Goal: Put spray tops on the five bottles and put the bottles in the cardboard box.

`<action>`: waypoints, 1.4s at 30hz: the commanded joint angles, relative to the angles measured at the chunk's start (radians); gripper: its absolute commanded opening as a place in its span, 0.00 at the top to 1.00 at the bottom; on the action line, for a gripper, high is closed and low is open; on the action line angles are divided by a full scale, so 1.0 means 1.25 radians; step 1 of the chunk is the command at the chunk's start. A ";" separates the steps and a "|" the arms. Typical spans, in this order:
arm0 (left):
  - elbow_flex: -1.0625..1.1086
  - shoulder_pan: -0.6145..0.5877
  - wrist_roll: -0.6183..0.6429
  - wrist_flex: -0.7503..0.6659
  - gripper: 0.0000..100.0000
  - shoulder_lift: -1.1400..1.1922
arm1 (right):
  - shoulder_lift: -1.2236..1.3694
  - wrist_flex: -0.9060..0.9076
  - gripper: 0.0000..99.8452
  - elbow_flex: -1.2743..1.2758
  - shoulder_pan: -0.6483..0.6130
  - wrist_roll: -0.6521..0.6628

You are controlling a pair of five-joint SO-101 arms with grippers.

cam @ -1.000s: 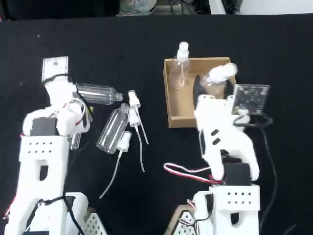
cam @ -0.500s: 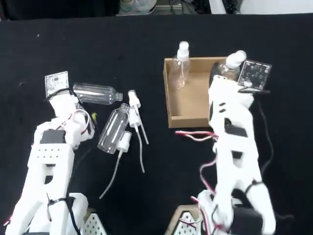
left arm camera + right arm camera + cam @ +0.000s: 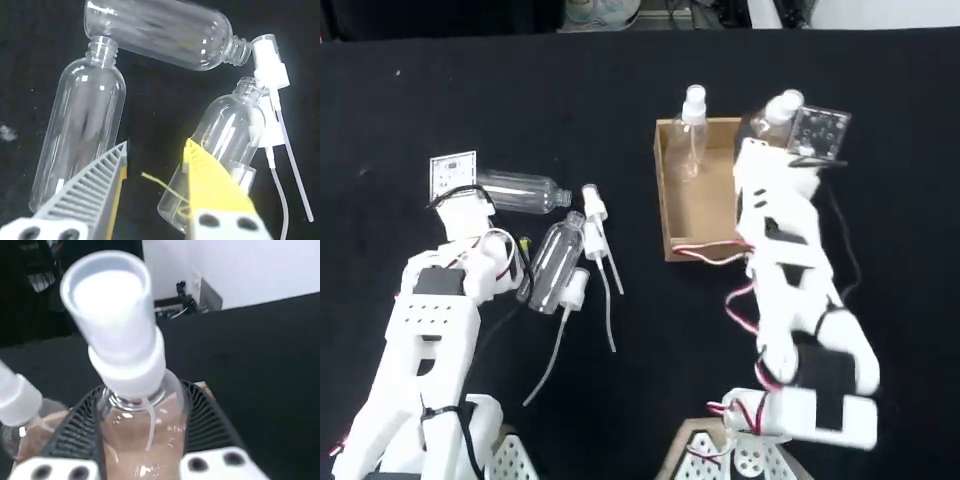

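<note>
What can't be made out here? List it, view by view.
High view: right side of the cardboard box and body of the held bottle, behind the right arm.
High view: the third uncapped bottle, under the left arm.
Right wrist view: the held bottle's base, past the edge.

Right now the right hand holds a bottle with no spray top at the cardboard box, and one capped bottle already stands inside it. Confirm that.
One thing is wrong: the bottle in the right hand does have a spray top on, as the right wrist view shows. The rest holds: the hand holds it at the cardboard box, and one capped bottle stands inside it.
</note>
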 commanded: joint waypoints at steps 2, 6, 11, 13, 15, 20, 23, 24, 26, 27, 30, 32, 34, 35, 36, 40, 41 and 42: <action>-0.012 0.008 0.005 -0.017 0.82 0.001 | 0.037 -0.022 0.99 -0.089 -0.026 0.000; -0.012 0.008 0.005 -0.017 0.82 0.001 | 0.074 -0.022 0.99 -0.111 -0.025 0.000; -0.012 0.008 0.005 -0.017 0.82 0.001 | 0.120 -0.091 0.99 -0.106 -0.025 0.000; -0.012 0.008 0.005 -0.017 0.82 0.001 | 0.149 -0.145 0.99 -0.106 -0.025 0.000; -0.012 0.008 0.005 -0.017 0.82 0.001 | 0.181 -0.194 0.99 -0.109 -0.028 0.000; -0.006 0.008 0.005 -0.017 0.82 0.001 | 0.231 -0.226 0.99 -0.112 -0.031 0.000; -0.006 0.008 0.005 -0.017 0.82 0.001 | 0.244 -0.226 0.99 -0.112 -0.029 0.000; -0.006 0.008 0.005 -0.017 0.82 0.001 | 0.244 -0.226 0.99 -0.112 -0.029 0.000; -0.006 0.008 0.005 -0.017 0.82 0.001 | 0.245 -0.226 0.99 -0.112 -0.029 0.000; -0.006 0.008 0.005 -0.017 0.82 0.001 | 0.245 -0.226 0.99 -0.112 -0.031 0.000; -0.006 0.008 0.005 -0.017 0.82 0.001 | 0.245 -0.226 0.99 -0.112 -0.039 0.000; -0.006 0.008 0.005 -0.017 0.82 0.001 | 0.245 -0.226 0.99 -0.112 -0.049 0.000; -0.006 0.008 0.005 -0.017 0.82 0.001 | 0.245 -0.225 0.99 -0.112 -0.056 0.000; -0.006 0.007 0.005 -0.017 0.82 0.001 | 0.246 -0.225 0.99 -0.112 -0.060 0.000; -0.006 0.007 0.005 -0.017 0.82 0.001 | 0.246 -0.225 0.99 -0.112 -0.060 0.000; -0.006 0.007 0.005 -0.017 0.82 0.001 | 0.246 -0.226 0.99 -0.116 -0.059 0.000; -0.006 0.007 0.005 -0.017 0.82 0.001 | 0.246 -0.223 0.99 -0.118 -0.056 0.000; -0.006 0.007 0.005 -0.017 0.82 0.001 | 0.246 -0.222 0.99 -0.120 -0.054 0.000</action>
